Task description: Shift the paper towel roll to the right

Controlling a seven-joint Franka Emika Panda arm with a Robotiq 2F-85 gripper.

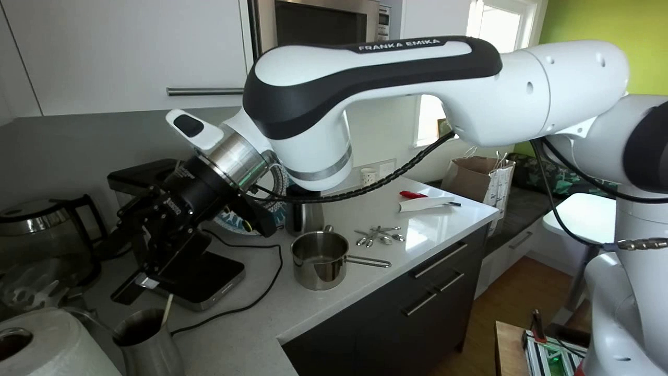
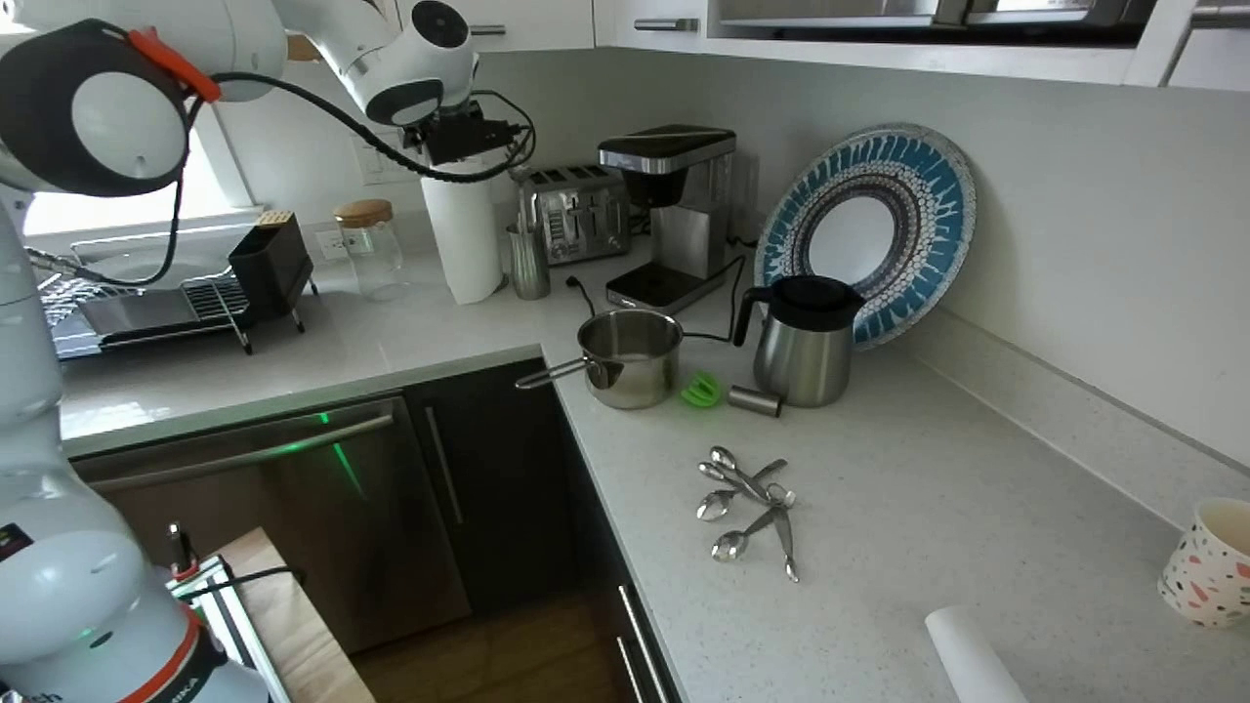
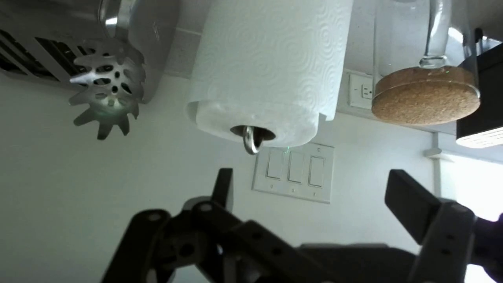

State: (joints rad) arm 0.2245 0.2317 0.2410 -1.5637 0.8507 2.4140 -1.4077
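Near the top of the tall white embossed paper towel roll [image 3: 271, 59], the black two-fingered gripper [image 3: 312, 190] is hovering, fingers spread apart, probably to fit around it. The roll's standing upright on the pale glossy counter [image 2: 410, 327]; I'm guessing the curved silver metal loop [image 3: 247, 139] poking from its core is bracing it. A slim grey steel cup [image 2: 529, 264] is sitting just beside the roll, kinda crowding that side.
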